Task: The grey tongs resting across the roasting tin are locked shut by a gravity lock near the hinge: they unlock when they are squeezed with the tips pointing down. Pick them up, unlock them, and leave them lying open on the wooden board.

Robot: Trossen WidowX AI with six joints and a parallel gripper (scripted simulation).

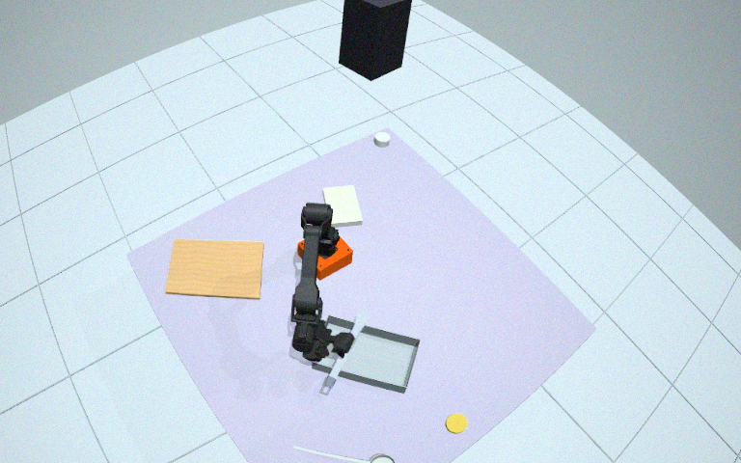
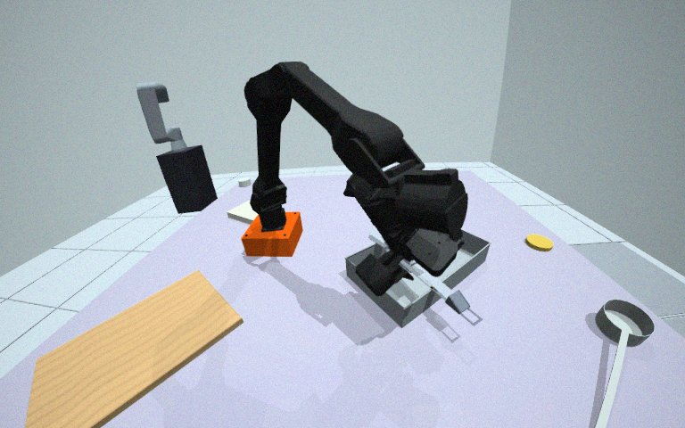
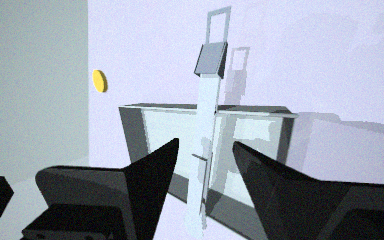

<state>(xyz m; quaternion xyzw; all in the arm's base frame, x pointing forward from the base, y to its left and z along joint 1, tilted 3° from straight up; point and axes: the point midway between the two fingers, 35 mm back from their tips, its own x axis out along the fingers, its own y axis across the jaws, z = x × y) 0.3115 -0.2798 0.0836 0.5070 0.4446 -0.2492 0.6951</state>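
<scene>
Lilac mat below, my black parallel-jaw gripper hangs unclenched, straddling the slim grey metal tongs.
I should descend squarely, then clench mid-shaft above the shallow grey roasting tin.

The top camera is looking down from high, far off. The exterior camera is sitting low and near, facing the arm. The wrist camera is peering close between its fingers; all three are sharing the roasting tin.
</scene>
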